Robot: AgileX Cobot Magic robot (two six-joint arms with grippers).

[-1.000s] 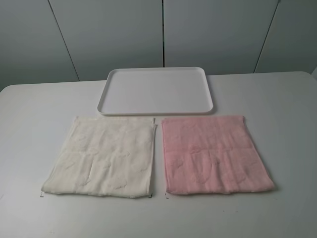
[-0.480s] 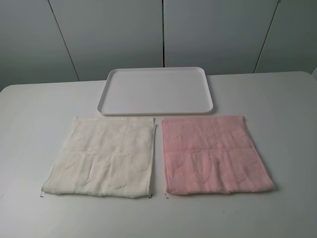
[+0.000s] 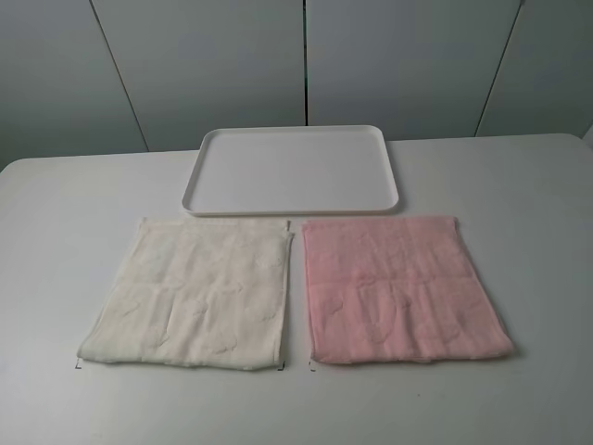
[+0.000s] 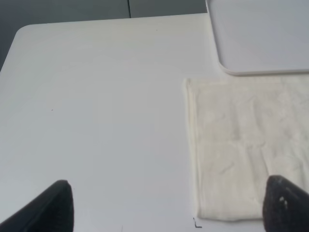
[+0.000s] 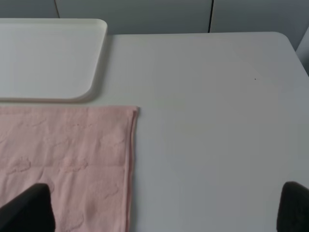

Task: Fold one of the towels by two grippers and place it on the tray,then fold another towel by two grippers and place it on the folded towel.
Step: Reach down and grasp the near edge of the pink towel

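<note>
The white tray (image 3: 292,199) lies flat on the table (image 3: 519,185), at the middle of its far edge. The 2 towels lie spread out and unfolded, side by side on the near side of the tray. The cream towel (image 3: 190,292) is toward the table's left edge and the pink towel (image 3: 403,287) toward its right edge, with a narrow strip of table between them. Their far hems lie just beside the tray's near rim and do not overlap it. Small black corner marks (image 3: 281,367) sit on the table at the cream towel's near corners.

The left gripper (image 4: 169,208) is held back on the near side, short of the cream towel. Its 2 black fingers (image 4: 55,205) are spread wide, and they pinch nothing. The right gripper (image 5: 161,208) is held back on the near side, short of the pink towel. Its fingers (image 5: 29,208) are also spread wide, and they grip nothing.

Nothing differs from 1 second ago: the tray and both towels lie exactly where they were.
</note>
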